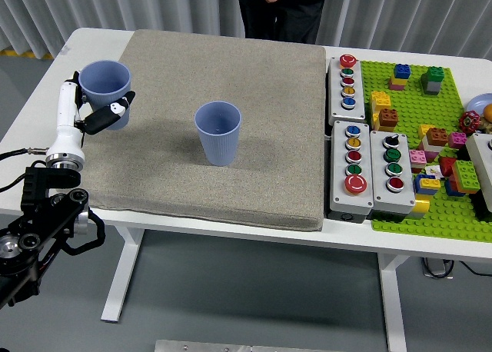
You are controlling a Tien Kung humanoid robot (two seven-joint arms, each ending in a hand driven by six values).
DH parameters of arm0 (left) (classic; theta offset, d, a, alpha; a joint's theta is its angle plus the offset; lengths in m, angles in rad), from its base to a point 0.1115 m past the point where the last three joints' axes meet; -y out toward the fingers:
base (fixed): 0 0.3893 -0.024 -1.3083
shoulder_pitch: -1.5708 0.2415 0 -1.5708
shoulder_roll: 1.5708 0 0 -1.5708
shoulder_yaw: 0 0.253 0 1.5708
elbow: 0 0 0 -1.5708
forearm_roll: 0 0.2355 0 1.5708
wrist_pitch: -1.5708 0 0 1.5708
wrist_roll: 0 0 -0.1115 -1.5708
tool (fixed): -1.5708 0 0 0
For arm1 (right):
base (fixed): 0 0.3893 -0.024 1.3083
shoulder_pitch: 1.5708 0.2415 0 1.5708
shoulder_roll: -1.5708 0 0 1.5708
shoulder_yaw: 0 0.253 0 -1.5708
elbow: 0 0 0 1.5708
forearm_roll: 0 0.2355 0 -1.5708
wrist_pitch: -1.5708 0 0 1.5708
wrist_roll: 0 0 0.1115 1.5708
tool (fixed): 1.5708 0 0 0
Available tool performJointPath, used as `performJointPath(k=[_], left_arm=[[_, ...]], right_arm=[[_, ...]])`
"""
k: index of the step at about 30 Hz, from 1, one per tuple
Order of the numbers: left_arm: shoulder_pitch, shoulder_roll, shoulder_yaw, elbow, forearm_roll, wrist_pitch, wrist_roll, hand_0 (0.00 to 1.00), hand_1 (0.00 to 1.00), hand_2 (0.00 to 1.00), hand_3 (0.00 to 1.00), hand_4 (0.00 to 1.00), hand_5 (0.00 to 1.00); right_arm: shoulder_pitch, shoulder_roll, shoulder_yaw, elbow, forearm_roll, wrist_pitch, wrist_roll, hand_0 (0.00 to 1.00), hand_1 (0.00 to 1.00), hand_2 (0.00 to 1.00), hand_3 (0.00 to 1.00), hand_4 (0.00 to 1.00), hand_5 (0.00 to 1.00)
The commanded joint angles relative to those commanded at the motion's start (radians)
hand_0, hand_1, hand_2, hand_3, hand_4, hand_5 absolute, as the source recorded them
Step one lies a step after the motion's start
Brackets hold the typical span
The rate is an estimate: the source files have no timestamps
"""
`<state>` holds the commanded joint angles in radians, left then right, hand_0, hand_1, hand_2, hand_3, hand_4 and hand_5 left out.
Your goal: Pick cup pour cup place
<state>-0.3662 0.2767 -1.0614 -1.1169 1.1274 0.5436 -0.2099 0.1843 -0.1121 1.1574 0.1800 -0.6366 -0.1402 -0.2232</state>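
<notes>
The grey mat [231, 75] is left bare from 12 to 9 o'clock around the upright blue cup [218, 133] at its centre. At 3 o'clock, passage is blocked by button boxes [361, 171] and the green brick baseplate [430, 214]. At 9 o'clock, the mat's edge is occupied by the left hand [96, 117] gripping a second cup [106, 87].

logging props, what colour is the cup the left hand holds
Light blue cup, held by the left hand; head view.

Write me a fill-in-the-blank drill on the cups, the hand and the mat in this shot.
1. The left hand holds a blue ____.
2. The held cup is upright, its mouth facing ____.
3. The free cup stands on the grey ____.
4. The button boxes lie to the mat's ____.

Missing words: cup; up; mat; right
</notes>
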Motion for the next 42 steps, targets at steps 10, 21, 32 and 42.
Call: performJointPath(k=[10,21,32,42], left_arm=[[0.012,-0.032,0.044,0.076,-0.094,-0.038,-0.063,0.576,0.551,0.572,0.565,0.68,0.144],[0.026,-0.023,0.025,0.068,-0.091,-0.12,-0.076,0.64,0.62,0.658,0.655,0.738,0.186],[0.059,-0.018,0.013,0.063,-0.089,-0.204,-0.105,0.682,0.671,0.741,0.736,0.859,0.31],[0.075,-0.007,-0.018,0.039,-0.066,-0.225,-0.111,0.741,0.755,0.906,0.995,0.948,0.434]], right_arm=[[0.005,0.001,-0.005,0.0,0.009,-0.001,0.002,0.721,0.686,0.736,0.698,0.326,0.298],[0.01,0.0,-0.008,0.0,0.016,-0.001,0.003,0.721,0.686,0.737,0.699,0.325,0.298],[0.007,0.003,0.001,0.0,0.007,-0.002,0.0,0.721,0.686,0.736,0.699,0.324,0.299],[0.008,0.003,-0.003,0.0,0.011,-0.002,0.0,0.721,0.687,0.736,0.698,0.324,0.301]])
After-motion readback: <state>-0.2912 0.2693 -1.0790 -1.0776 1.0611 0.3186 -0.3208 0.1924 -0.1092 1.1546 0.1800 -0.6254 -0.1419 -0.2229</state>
